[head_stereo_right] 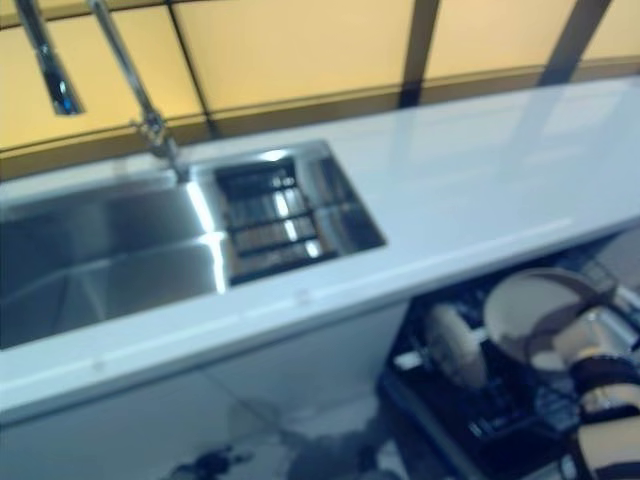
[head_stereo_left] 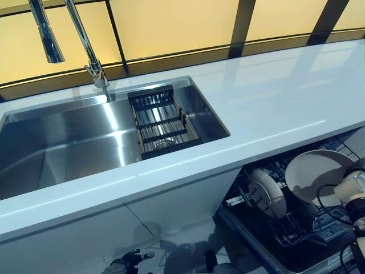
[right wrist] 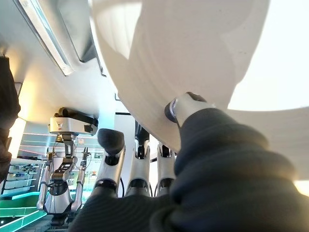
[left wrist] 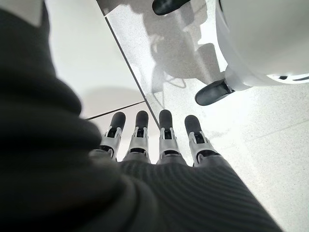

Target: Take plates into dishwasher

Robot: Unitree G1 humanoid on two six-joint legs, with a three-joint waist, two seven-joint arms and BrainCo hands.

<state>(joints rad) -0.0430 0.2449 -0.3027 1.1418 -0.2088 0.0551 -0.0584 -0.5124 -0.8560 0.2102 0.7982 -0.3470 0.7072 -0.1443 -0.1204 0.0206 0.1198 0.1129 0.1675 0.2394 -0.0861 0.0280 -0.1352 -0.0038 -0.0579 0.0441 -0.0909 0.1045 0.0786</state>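
Where the white counter (head_stereo_left: 274, 97) ends, dishwasher rack (head_stereo_left: 296, 228) sits.

**Sink and counter by the window**

A steel sink (head_stereo_left: 68, 142) is sitting sunk into the white countertop (head_stereo_left: 274, 97). A dark slatted drain rack (head_stereo_left: 159, 123) is lying inside the basin at its right end. A chrome faucet (head_stereo_left: 85, 45) is rising behind the sink, arching leftward before yellow-lit window panels (head_stereo_left: 171, 25). Pale floor (left wrist: 251, 125) is showing below.

Sink (head_stereo_left: 68, 142) in the counter (head_stereo_left: 274, 97), dishwasher rack (head_stereo_left: 296, 228) open below right.
A drainer basket (head_stereo_left: 161, 123) sits in the sink's right end; the faucet (head_stereo_left: 85, 45) stands behind; one plate stands in the rack.
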